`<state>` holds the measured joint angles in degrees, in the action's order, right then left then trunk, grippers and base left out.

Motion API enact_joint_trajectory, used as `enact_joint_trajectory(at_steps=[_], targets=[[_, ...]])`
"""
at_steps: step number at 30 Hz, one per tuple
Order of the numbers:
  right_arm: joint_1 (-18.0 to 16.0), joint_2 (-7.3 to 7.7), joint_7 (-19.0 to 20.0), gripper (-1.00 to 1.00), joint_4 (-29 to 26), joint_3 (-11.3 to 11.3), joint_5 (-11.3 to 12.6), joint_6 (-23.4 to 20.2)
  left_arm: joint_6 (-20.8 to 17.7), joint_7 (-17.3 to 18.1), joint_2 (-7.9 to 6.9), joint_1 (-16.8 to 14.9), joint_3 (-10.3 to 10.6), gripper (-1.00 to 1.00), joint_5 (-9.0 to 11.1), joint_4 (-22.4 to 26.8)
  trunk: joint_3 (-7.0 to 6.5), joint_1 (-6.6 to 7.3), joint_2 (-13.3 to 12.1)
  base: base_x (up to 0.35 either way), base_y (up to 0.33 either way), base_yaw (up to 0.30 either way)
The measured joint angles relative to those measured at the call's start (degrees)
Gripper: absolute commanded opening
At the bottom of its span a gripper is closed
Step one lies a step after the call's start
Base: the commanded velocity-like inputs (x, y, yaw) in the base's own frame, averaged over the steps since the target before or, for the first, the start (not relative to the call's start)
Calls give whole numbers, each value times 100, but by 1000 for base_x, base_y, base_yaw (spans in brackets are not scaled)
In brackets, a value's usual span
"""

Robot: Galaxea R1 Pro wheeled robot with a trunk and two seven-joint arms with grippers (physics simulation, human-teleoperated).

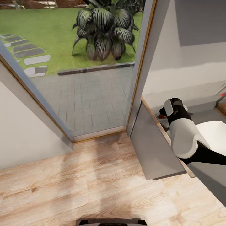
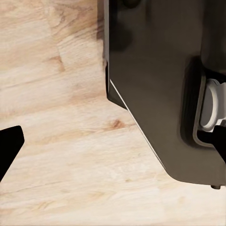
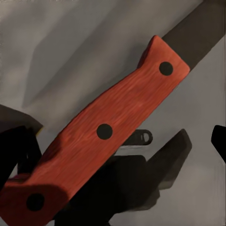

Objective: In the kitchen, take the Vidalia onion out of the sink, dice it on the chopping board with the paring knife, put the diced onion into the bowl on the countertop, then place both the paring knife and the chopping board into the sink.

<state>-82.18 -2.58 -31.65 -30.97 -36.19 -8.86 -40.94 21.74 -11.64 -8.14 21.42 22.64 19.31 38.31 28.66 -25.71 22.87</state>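
right wrist view has the right gripper [image 3: 113, 188] open over the paring knife [image 3: 103, 132]; left gripper's opening can't be told. best keep the blade low over the countertop [image 1: 207, 116].

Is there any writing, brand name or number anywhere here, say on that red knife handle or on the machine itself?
None can be read.
The paring knife handle bears three dark rivets, no lettering.
The right arm's casing is plain grey and black.
The dark base in the left wrist view carries no label.

Head high — wrists close, downward
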Motion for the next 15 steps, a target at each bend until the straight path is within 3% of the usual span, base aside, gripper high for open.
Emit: enact_joint_trajectory(at_steps=[3,4,15], targets=[[-1,0,-1,100,-10,-6,6,3,0,0,-1,2,0,100,0,1,4,0,0,0,0,0],[-2,0,-3,-100,-9,-8,6,4,0,0,-1,1,0,100,0,4,4,0,0,0,0,0],[-23,0,1,-100,41,-7,27,40,0,-2,-1,1,0,100,0,6,4,-1,-1,0,0,0]])
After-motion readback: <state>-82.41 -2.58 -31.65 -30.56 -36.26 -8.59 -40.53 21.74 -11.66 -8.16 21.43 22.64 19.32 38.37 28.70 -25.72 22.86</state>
